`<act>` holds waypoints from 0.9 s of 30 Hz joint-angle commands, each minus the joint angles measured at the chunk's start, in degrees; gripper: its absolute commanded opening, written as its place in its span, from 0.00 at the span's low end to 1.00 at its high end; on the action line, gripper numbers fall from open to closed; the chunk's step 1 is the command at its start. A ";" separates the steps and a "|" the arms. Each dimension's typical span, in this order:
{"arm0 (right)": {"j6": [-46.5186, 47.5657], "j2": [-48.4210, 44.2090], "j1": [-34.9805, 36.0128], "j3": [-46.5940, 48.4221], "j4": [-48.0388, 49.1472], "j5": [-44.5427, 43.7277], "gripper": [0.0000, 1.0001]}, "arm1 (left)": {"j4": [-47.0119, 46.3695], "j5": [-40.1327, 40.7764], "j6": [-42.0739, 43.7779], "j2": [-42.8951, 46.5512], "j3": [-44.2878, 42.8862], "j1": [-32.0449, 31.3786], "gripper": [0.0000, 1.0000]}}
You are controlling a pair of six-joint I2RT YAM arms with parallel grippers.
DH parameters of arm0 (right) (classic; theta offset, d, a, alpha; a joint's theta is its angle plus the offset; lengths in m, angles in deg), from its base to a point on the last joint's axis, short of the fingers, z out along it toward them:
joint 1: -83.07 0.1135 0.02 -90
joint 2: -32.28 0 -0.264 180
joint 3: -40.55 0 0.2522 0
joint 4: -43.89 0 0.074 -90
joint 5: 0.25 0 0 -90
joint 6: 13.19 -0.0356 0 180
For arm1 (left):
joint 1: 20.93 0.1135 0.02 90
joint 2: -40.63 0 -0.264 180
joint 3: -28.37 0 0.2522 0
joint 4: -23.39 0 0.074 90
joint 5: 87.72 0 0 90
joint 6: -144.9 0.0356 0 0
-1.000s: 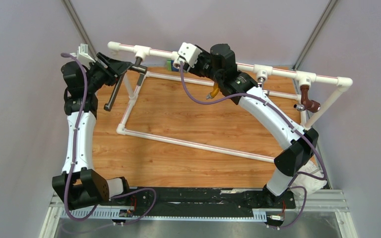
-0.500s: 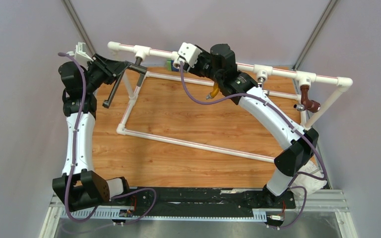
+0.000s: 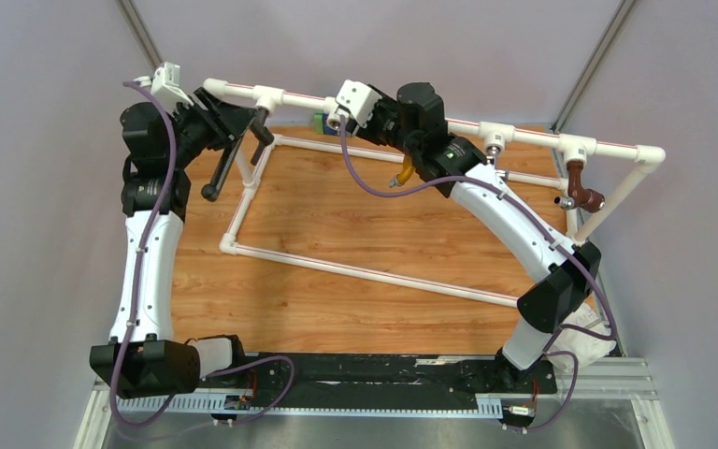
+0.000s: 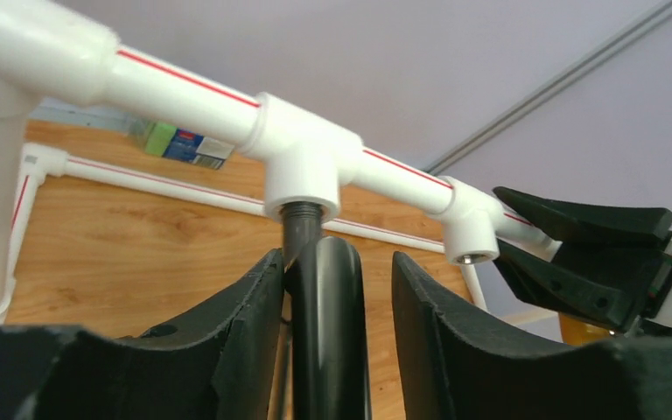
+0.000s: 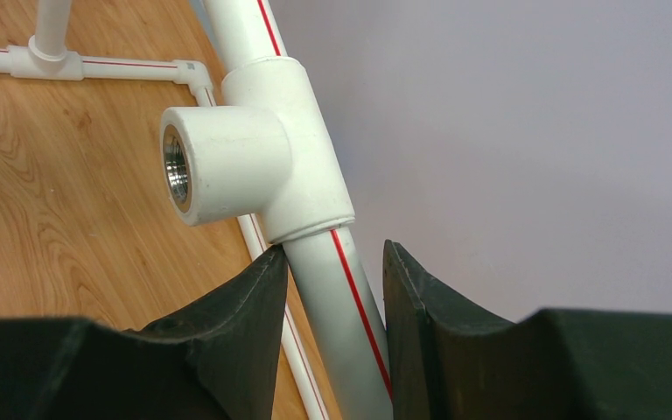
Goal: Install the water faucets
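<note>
**Left wrist: dark faucet [image 4: 328, 332] entered in tee [image 4: 302, 166], left gripper [image 4: 334, 262] loose around it**

The faucet's threaded end sits in the downward port of the tee on the top rail [image 4: 175, 80]. One finger touches the tube. A gap shows at the other finger, so the jaws stand apart around the tube and do not clamp it. In the top external view the tube slants from the tee toward the near left. Its free end lies near the left side rail [image 3: 243, 210] of the lower frame.

Changes since one second ago:
- The left wrist has rolled and moved up toward the top rail.
- The tube's free end has swung slightly to the right.
- The left arm's elbow has shifted leftward.
- The right arm, the rail and the other taps have not moved.

The right gripper [image 5: 328, 249] is closed on the top rail just below an open tee [image 5: 227, 162] with bare metal thread.

Edges and room:
- The left arm's elbow stands near the left wall [image 3: 47, 187].
- A corner post [image 3: 145, 42] passes just behind the left wrist.
- An orange tap [image 3: 404, 174] hangs below the right wrist.
- A brown tap [image 3: 580, 187] sits near the far-right corner, well apart from the faucet.
- Wooden tabletop [image 3: 355, 234] shows between the two arms.
</note>
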 commanded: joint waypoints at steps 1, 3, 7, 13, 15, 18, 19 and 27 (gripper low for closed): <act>-8.27 3.50 3.80 -3.37 -5.25 13.82 0.00 | -0.80 -5.06 0.77 2.08 -3.88 -5.43 0.57; -8.27 3.58 3.80 -3.28 -5.34 13.82 0.00 | -0.54 -5.23 0.59 2.08 -4.67 -8.06 0.62; -8.27 3.58 3.80 -3.19 -5.17 13.91 0.00 | 0.08 -5.49 0.42 1.64 -6.08 -10.96 0.69; -8.09 3.58 3.80 -3.37 -5.25 13.74 0.00 | 2.88 -3.30 1.90 1.90 -8.88 -11.58 0.71; -8.09 3.41 3.80 -3.46 -5.26 13.65 0.00 | 4.99 -2.34 3.22 1.99 -10.55 -11.49 0.73; -8.09 3.41 3.80 -3.46 -5.17 13.56 0.00 | 7.80 -1.02 4.54 1.90 -12.66 -11.32 0.75; -8.01 3.41 3.80 -3.46 -5.17 13.56 0.00 | 7.90 -0.75 4.63 2.08 -12.84 -11.32 0.75; -7.83 2.71 3.89 -3.89 -5.17 13.47 0.00 | -2.09 2.59 -4.75 7.08 -2.59 -1.67 0.82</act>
